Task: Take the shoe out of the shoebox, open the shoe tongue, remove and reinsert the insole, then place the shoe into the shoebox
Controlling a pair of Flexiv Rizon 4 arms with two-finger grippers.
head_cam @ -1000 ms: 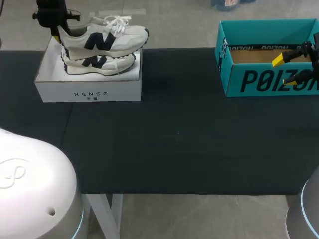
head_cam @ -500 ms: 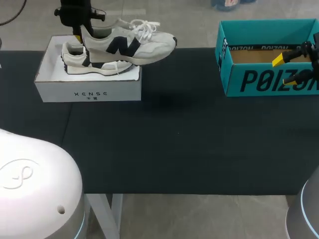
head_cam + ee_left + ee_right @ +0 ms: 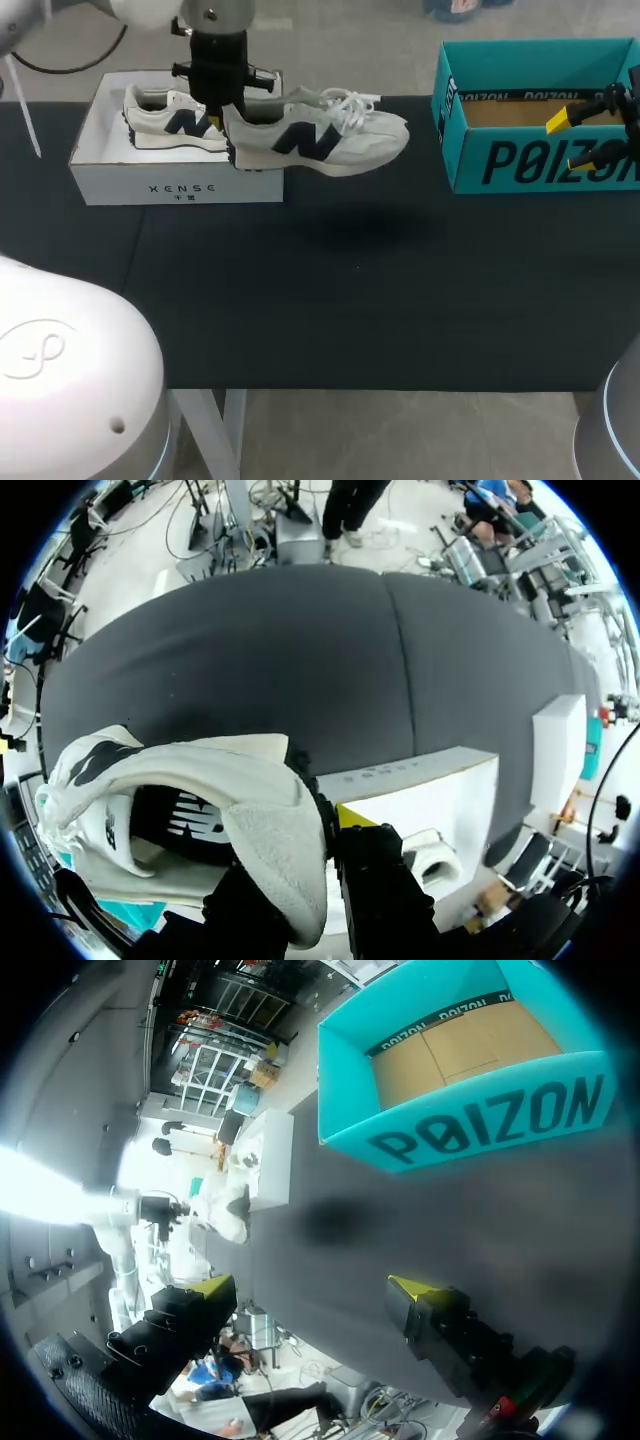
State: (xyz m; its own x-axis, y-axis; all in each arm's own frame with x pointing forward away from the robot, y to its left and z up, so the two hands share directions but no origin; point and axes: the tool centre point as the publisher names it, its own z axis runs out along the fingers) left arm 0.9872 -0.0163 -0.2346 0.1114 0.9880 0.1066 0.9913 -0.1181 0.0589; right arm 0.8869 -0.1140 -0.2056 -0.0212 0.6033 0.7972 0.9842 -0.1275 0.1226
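Head view: left pincer [image 3: 218, 125] clamped on the shoe [image 3: 330, 145], just beside the white shoebox [image 3: 180, 185]
Shoe hangs above the table [image 3: 350, 300]; right pincer [image 3: 312, 1288] spread wide, empty

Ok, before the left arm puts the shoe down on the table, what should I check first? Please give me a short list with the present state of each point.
1. Grip: the left gripper is shut on the heel of the held shoe: ok.
2. Shoe clear of the white shoebox: the toe is out over the table, but the heel overlaps the box's right edge in the head view: cannot tell.
3. Landing spot: the table under the toe is bare, with only the shoe's shadow on it: ok.
4. Second shoe: it lies inside the white shoebox: ok.
5. Right gripper: it is open, near the teal box, far from the shoe: ok.
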